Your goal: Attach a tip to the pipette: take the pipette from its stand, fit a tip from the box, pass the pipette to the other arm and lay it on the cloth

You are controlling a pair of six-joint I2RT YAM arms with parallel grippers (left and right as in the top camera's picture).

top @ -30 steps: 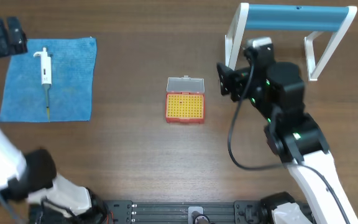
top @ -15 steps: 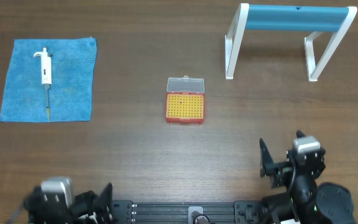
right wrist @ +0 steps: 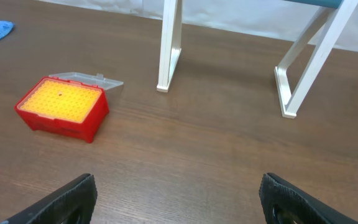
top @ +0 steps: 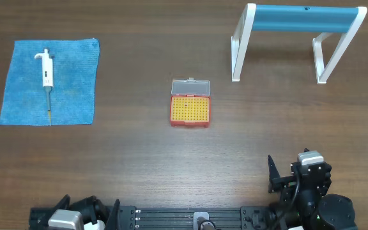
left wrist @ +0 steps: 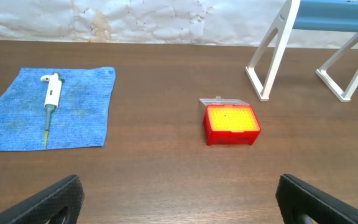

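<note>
The white pipette (top: 46,75) lies on the blue cloth (top: 75,96) at the table's far left, a yellowish tip on its lower end. The red tip box (top: 190,110) stands mid-table, its clear lid open and yellow tips inside. Both arms are folded back at the near edge. My left gripper (left wrist: 179,186) is open and holds nothing; its wrist view takes in the pipette (left wrist: 51,93), the cloth (left wrist: 86,118) and the box (left wrist: 232,123). My right gripper (right wrist: 178,183), seen low at the right in the top view (top: 289,171), is open too, with the box (right wrist: 64,107) far ahead.
The pipette stand (top: 302,19), a blue bar on white legs, occupies the back right with nothing hanging on it. Two white legs rise ahead of the right gripper. Bare brown table lies between the box and both grippers.
The right arm has pulled back from the stand to the near right edge. The left arm has withdrawn from beside the cloth to the near left edge. The pipette has stayed put.
</note>
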